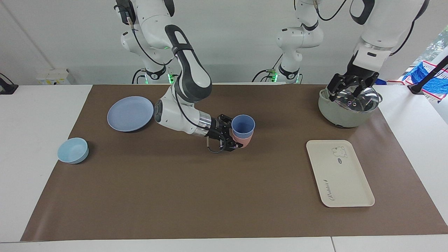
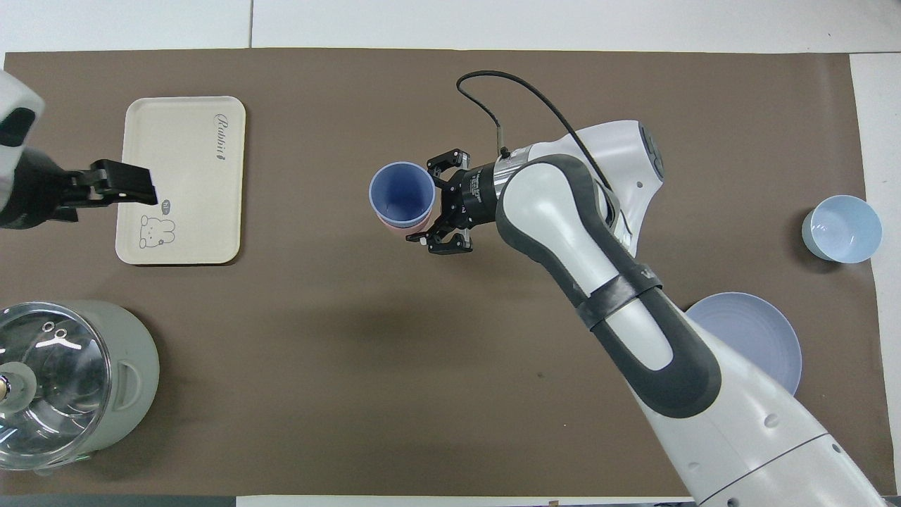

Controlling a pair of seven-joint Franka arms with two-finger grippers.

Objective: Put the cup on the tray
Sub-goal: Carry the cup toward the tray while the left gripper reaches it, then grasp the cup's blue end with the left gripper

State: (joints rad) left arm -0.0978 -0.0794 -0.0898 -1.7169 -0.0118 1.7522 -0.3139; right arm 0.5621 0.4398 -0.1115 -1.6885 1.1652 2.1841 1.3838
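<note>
A: Where's the cup?

B: Mid-mat, nested in a pink cup of like size. It is a smooth matte periwinkle tumbler, tapered, no handle, its round mouth upward.

A: And the right gripper?

B: Well above the table, at the stacked cups, reaching in sideways from the right arm's end of the table. Its black fingers are spread apart, one on each side of the stack. In the facing view the tips sit level with the pink cup; whether they touch it, I cannot tell.

A: The tray?

B: Cream-white plastic, rectangular with rounded corners and a shallow raised rim, flat on the brown mat toward the left arm's end, well apart from the cups. A small animal drawing and cursive lettering mark its face. Nothing lies on it.

A: The left gripper?

B: Up over the tray. There is a grey-green pot with a shiny domed glass lid, nearer the robots than the tray. That arm is moving. Its fingers are wide open.

A: Anything else?

B: A round flat blue plate and a small light-blue bowl, both at the right arm's end, the bowl farther from the robots than the plate. The mat looks dull and papery.
</note>
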